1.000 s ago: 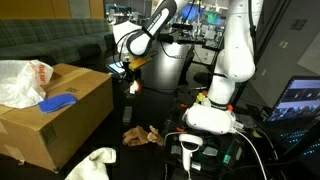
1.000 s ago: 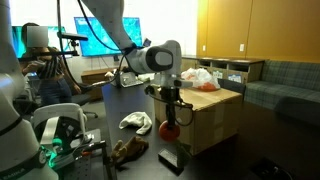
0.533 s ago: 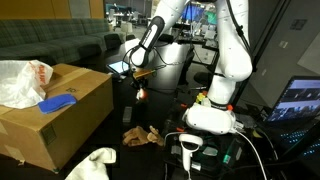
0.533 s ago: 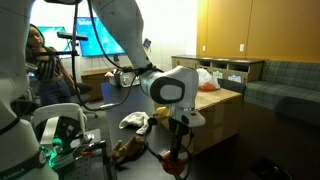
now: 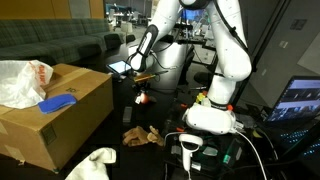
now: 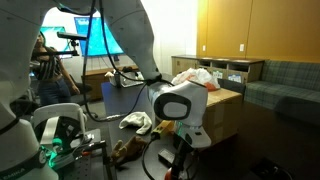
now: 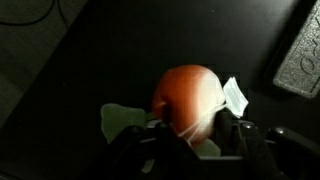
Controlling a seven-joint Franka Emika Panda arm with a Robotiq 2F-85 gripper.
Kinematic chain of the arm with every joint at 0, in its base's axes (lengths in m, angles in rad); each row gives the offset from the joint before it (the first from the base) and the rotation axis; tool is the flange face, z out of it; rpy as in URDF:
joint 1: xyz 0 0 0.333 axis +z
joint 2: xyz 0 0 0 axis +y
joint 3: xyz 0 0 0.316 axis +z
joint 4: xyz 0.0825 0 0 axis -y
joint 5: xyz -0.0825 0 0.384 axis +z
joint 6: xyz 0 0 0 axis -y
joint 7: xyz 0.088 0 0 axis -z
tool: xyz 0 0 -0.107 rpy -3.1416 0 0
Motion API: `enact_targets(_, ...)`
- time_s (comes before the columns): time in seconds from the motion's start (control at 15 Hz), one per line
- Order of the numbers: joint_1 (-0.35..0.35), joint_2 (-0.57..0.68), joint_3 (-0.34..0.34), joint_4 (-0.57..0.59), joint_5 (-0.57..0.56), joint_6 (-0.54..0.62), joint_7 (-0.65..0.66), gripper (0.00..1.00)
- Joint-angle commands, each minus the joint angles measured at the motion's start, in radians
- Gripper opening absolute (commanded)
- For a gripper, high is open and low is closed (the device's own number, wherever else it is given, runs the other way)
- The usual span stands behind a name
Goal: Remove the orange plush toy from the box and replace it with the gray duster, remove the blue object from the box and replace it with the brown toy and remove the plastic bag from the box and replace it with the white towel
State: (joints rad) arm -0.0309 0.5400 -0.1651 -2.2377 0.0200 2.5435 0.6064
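Orange plush toy (image 7: 187,98) fills the middle of the wrist view, a round orange-red lump with a white tag (image 7: 234,97) on its right side, over a dark surface. It sits between the two fingers (image 7: 246,137), which come in from the bottom edge, one on either side of it. The blur hides whether they press on the toy or stand clear of it.

In an exterior view the same toy (image 5: 143,97) is a small orange spot under the lowered wrist, near the middle of the frame, outside the box (image 5: 62,118) and to the right of it. The box takes the lower left of that frame, with the plastic bag (image 5: 20,80) at its far left and the blue object (image 5: 58,101) lying on top beside the bag. Below the orange toy the brown toy (image 5: 140,134) sprawls on the dark surface, and the white towel (image 5: 95,160) lies at the bottom edge.

In an exterior view the box (image 6: 218,110) stands right of centre behind the arm (image 6: 175,103), with the towel (image 6: 135,122) and the brown toy (image 6: 125,150) to its left.
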Motion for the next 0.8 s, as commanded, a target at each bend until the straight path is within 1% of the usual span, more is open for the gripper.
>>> enact_targets(0.0,0.01,-0.022,0.01,0.012,0.045,0.006,-0.042,0.79)
enact_targets(0.2,0.028,-0.048,0.013,0.008,0.041,-0.002,-0.038,0.99)
enact_targets(0.53,0.055,-0.08,0.069,0.013,0.071,-0.009,-0.05,1.0)
enact_targets(0.73,0.065,-0.063,0.122,0.04,0.139,-0.022,-0.05,0.99)
